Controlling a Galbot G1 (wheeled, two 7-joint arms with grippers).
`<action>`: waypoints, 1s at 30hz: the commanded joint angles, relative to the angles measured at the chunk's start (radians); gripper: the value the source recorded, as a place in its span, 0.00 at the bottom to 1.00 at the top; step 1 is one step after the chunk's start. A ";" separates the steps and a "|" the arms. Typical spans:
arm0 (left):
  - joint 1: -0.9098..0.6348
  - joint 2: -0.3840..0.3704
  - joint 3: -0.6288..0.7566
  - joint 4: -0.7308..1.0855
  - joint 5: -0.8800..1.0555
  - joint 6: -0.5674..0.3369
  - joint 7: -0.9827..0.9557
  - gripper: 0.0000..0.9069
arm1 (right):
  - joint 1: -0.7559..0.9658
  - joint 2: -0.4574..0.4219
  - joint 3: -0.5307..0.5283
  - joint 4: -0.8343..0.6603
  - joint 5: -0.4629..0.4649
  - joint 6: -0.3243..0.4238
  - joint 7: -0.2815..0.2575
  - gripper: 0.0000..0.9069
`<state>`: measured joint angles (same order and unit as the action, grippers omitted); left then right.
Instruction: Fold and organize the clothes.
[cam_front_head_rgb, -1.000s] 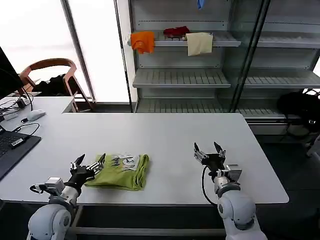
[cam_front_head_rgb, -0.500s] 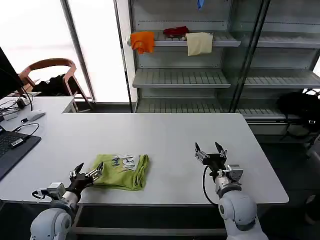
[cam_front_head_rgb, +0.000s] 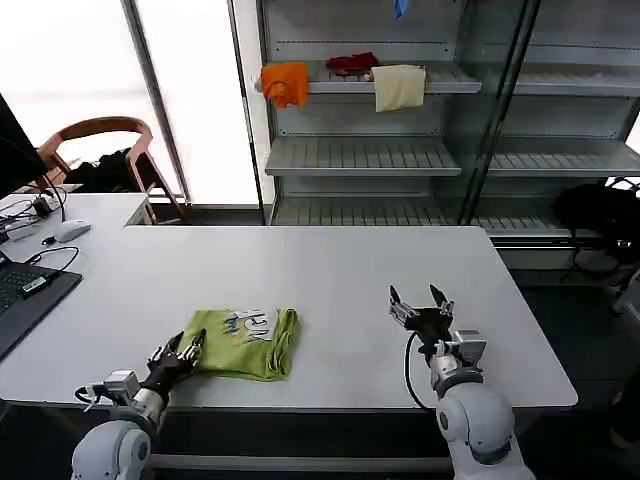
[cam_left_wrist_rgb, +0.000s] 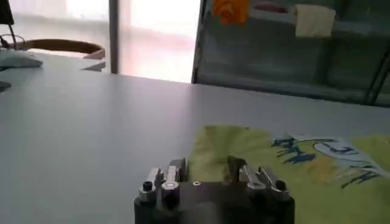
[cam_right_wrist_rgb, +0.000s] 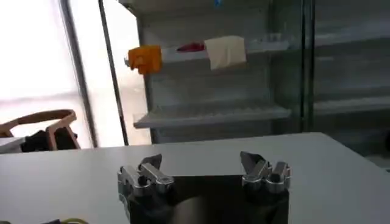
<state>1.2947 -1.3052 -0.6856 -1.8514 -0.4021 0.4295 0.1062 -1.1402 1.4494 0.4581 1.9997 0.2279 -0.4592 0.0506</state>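
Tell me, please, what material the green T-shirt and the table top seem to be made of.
The T-shirt looks like thin, soft knit fabric, probably cotton: it lies limp in a folded stack with rounded edges, matte lime green, with a pale printed patch on top. The table top looks like smooth matte grey-white laminate or painted board; which one I cannot tell.

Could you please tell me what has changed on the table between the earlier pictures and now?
The left pincer has drawn back toward the robot along the near-left edge of the folded T-shirt, its fingers open and closer together than before, holding nothing. The T-shirt has kept its place and shape on the table. The right pincer stayed open in about the same spot near the table's front right.
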 joint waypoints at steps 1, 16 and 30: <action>-0.002 -0.004 0.005 0.010 -0.026 -0.001 0.012 0.02 | -0.001 0.000 -0.001 0.002 0.000 -0.001 0.000 1.00; -0.001 0.003 -0.030 -0.003 0.087 -0.123 0.021 0.01 | 0.003 -0.004 0.002 0.003 0.001 -0.001 0.002 1.00; -0.055 0.303 -0.258 0.016 0.305 -0.161 0.118 0.01 | 0.002 -0.008 0.010 -0.001 0.023 0.003 0.006 1.00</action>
<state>1.2594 -1.2231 -0.7993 -1.8490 -0.2270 0.2973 0.1640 -1.1396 1.4401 0.4664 2.0014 0.2369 -0.4551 0.0529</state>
